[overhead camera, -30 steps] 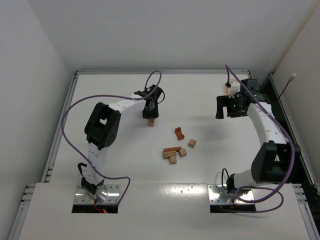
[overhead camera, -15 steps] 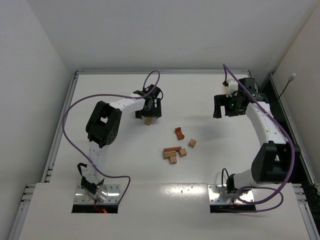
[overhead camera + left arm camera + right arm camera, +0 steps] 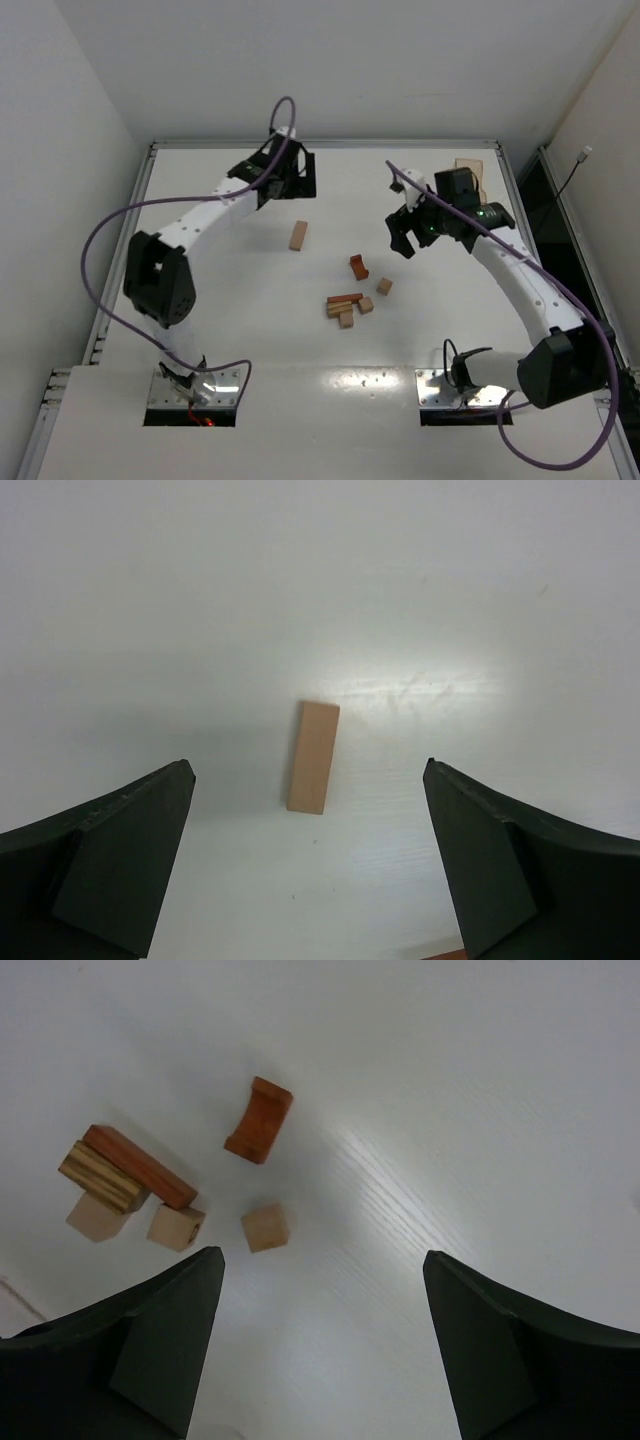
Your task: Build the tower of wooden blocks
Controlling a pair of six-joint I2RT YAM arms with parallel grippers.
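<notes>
Both aloft and agape: left claw (image 3: pixel 292 185), right claw (image 3: pixel 402 238).

A white table (image 3: pixel 260 320) lies below both pairs of jaws. A shallow light-wood tray (image 3: pixel 470 165) sits beyond the right jaws, near the far edge. A black cable (image 3: pixel 572 172) hangs farther right.

Left claw (image 3: pixel 293 183) hovers over far-left part of worktop (image 3: pixel 200 300). Tan bar (image 3: pixel 298 235) lies flat just nearer, apart from claw. Right claw (image 3: pixel 402 238) hangs right of centre. Reddish notched piece (image 3: pixel 358 267) and tan cube (image 3: pixel 384 286) sit near-left of it. Block cluster (image 3: pixel 344 307) lies nearer still, reddish bar along far edge. Light-wood tray (image 3: pixel 468 170) far right, partly hidden by right arm.
</notes>
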